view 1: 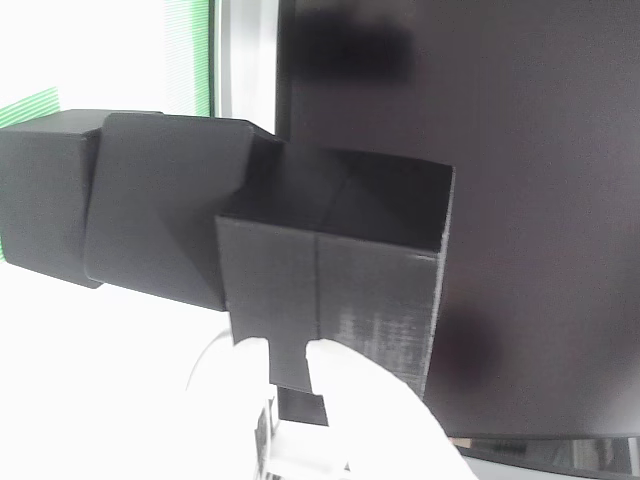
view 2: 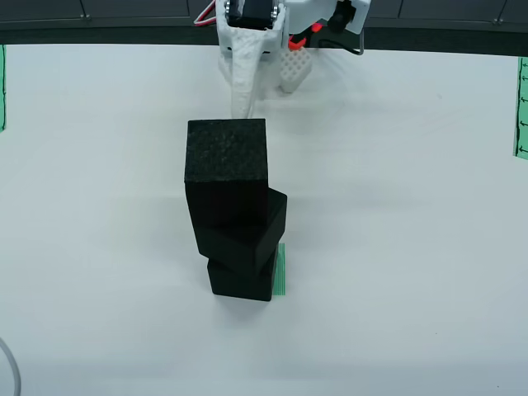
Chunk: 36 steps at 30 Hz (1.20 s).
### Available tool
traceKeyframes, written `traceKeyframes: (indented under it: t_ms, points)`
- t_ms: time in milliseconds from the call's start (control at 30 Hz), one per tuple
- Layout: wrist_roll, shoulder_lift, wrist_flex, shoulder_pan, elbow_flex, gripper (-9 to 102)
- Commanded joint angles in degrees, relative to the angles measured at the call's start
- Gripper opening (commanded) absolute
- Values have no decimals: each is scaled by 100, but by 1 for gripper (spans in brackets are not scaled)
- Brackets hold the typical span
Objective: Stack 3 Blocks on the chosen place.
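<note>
In the view from above, a green striped strip [view 2: 2,87] is seen at the left edge, at about nine o'clock on the white table [view 2: 99,247]. Toward the centre, three black cubes are stacked in a column. The bottom block [view 2: 239,279] is set on the green patch [view 2: 281,269], of which only a thin sliver is visible at the block's right side. The middle block [view 2: 244,224] is laid on it, turned slightly out of line, and the top block [view 2: 226,150] is placed on that, offset toward eleven o'clock. At twelve o'clock, right at the stack, the white gripper [view 2: 266,78] is seen; its fingers [view 2: 243,78] are spread apart and nothing is held between them. A second green strip [view 2: 521,107] is seen at three o'clock on the right edge.

In the view from the side, the three blocks are seen close up, overlapping, with the top block [view 1: 335,265] nearest, against a large dark panel [view 1: 520,200].
</note>
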State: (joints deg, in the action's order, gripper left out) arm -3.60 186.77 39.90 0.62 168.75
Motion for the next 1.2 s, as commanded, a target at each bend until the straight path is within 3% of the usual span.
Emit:
traceKeyframes:
  t_ms: [0,367,767,1167]
  points:
    - [149,299,18,-53,202,0]
    - [598,1011,35,-70,1134,0]
    - [668,1020,677,-202,1169,0]
    - [571,1011,677,-141,1160,0]
